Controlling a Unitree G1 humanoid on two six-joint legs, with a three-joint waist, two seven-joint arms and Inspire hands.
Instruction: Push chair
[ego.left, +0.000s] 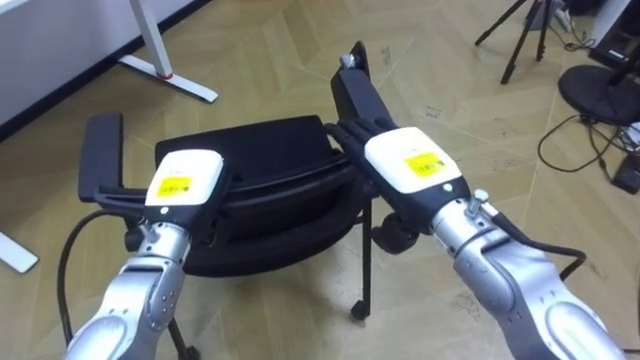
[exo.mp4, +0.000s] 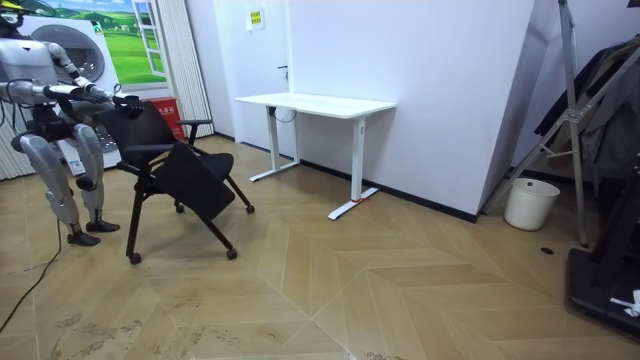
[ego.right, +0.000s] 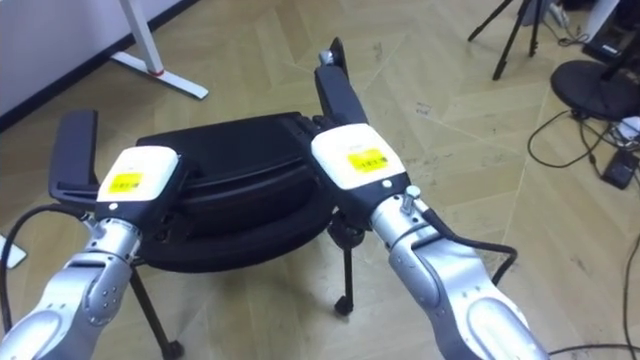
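**Both hands at the chair's back**

The black chair (ego.left: 262, 150) stands on the wooden floor (ego.left: 450, 60) just before the robot. The left hand (ego.left: 186, 178) and right hand (ego.left: 410, 162) rest against its backrest; the right is open, but the left's fingers are hidden, so I cannot tell its grip.

A lab-like test room: bare white desk (exo.mp4: 315, 103), tripod (ego.left: 518, 40), cables (ego.left: 543, 148) across parquet floor (exo.mp4: 400, 290).

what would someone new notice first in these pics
The black chair right below the camera draws the eye, with the robot's left hand and right hand, each white-backed with a yellow sticker, set at the two ends of its backrest. The robot stands behind it at the room view's left, and a white desk stands by the wall beyond.
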